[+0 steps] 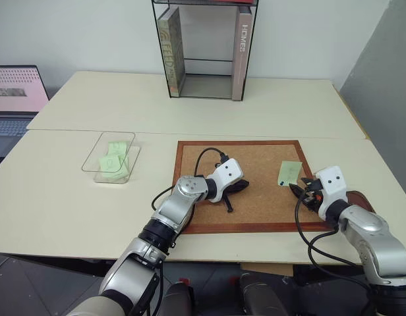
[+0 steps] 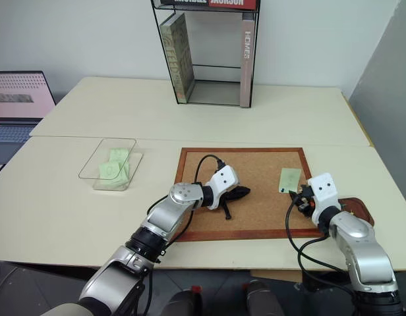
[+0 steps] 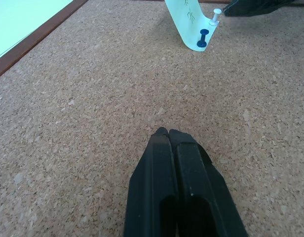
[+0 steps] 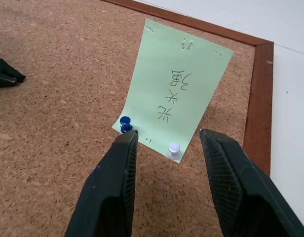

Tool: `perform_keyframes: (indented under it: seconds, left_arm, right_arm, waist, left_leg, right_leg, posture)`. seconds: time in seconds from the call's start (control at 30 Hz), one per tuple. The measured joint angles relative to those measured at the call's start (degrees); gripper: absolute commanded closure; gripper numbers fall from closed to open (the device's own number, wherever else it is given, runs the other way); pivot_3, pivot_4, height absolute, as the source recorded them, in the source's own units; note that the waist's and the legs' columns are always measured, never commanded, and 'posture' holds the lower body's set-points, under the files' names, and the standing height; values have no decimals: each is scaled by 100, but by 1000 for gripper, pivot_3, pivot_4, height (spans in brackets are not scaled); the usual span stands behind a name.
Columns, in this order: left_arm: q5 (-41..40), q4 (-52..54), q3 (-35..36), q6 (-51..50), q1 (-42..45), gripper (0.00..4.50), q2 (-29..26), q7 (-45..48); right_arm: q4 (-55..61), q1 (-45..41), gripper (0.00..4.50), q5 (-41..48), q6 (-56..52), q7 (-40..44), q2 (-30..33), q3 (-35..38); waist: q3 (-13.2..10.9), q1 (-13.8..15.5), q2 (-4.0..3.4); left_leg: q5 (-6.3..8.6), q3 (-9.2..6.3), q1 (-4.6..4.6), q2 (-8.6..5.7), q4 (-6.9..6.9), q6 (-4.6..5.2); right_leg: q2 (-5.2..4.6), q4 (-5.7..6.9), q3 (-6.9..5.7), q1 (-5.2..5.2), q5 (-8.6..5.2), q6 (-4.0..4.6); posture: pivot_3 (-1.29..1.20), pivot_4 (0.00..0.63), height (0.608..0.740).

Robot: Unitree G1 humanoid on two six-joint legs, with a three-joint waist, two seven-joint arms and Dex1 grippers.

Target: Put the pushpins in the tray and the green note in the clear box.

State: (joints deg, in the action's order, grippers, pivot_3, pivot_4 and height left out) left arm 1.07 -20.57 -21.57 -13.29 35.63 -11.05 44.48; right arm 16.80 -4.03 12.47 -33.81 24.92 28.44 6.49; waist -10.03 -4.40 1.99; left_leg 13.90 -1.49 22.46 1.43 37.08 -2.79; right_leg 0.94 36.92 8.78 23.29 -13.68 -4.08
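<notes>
Nothing done: 2 pushpins [image 4: 126,124] pin the green note [image 4: 177,98] down; right gripper [image 4: 168,143] gapes empty, left gripper [image 3: 169,134] clenched; tray [image 2: 361,205] seemingly bare.

The green note [image 4: 174,101] curls up off the cork, pinned at its near edge by two pushpins [image 4: 126,124], one blue, one pale. At my nine o'clock the clear box [image 1: 97,153] holds green slips; the reddish-brown tray [image 2: 360,209] sits at three o'clock.
</notes>
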Motion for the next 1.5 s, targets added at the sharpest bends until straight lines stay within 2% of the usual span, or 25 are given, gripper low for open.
perform_keyframes:
  seconds: [0.07,0.43,0.8,1.17,1.4,1.5]
  left_arm:
    - [0,2,0,-1,0,4500,-4,-1]
    - [0,10,0,-7,-2,4500,-6,-6]
    - [2,43,0,-18,-8,4500,-26,-1]
    - [9,64,-1,-40,-7,4500,-49,-4]
    - [9,102,-21,-57,-13,4500,-67,4]
    - [21,113,-21,-87,-10,4500,-85,-5]
  right_arm:
    - [-159,-65,2409,-5,17,-14,-21,0]
    - [-353,-157,4424,16,35,4,-50,-17]
    - [-254,-135,4424,113,25,2,-60,19]
    - [806,-111,4424,532,-283,-26,53,549]
    - [884,677,4424,338,-405,72,897,1295]
    - [658,1259,4424,-114,-96,180,1384,1428]
  waist:
    - [0,-4,0]
    - [0,-7,0]
    - [-1,-17,0]
    - [-1,-36,1]
    - [-2,-31,3]
    - [-4,-36,6]
  left_leg:
    - [0,0,0,0,0,0]
    - [0,-1,0,0,0,0]
    - [0,-1,3,0,-2,0]
    - [0,-2,4,0,-4,0]
    - [1,0,5,-1,-9,0]
    - [1,2,1,0,-8,0]
  right_leg:
    - [0,0,0,0,0,0]
    - [0,0,0,0,0,0]
    - [0,-1,0,3,0,0]
    - [0,-2,0,4,0,1]
    - [-2,-5,1,6,-2,3]
    - [-2,-4,1,6,-3,3]
  posture:
    - [0,150,740]
    - [0,150,740]
    - [0,150,740]
    - [0,150,740]
    - [0,150,740]
    - [0,150,740]
